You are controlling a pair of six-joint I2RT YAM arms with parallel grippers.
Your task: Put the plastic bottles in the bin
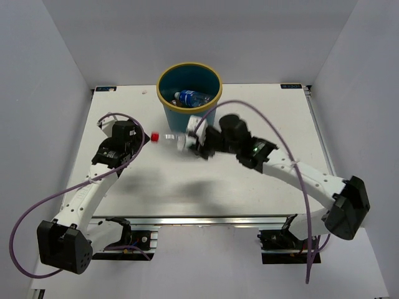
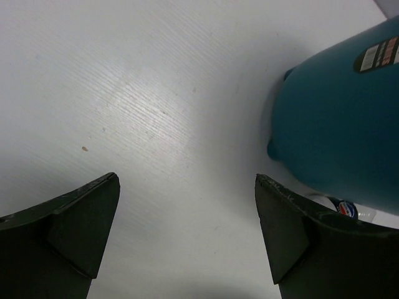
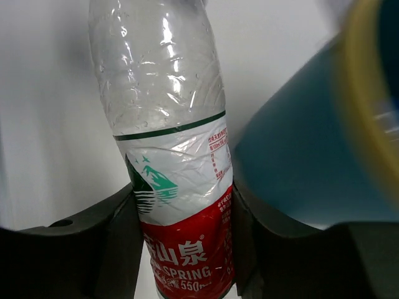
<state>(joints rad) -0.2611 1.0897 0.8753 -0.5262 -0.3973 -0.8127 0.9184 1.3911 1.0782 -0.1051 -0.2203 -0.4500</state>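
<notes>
My right gripper point(image 1: 194, 143) is shut on a clear bottle point(image 1: 171, 138) with a red cap point(image 1: 154, 136) and a red and white label. It holds the bottle sideways just in front of the bin point(image 1: 163, 93), a teal bucket with a yellow rim. In the right wrist view the bottle point(image 3: 165, 112) sits between my fingers point(image 3: 100, 243), with the bin's wall point(image 3: 299, 162) close on the right. A clear bottle with a blue label point(image 1: 192, 98) lies inside the bin. My left gripper point(image 1: 141, 141) is open and empty, just left of the red cap. Part of another bottle shows beside the bin in the left wrist view.
In the left wrist view my open left gripper point(image 2: 187, 180) is over bare white table, with the bin's side point(image 2: 343, 124) at the right. Grey walls enclose the table. A purple cable point(image 1: 274, 134) loops over the right arm.
</notes>
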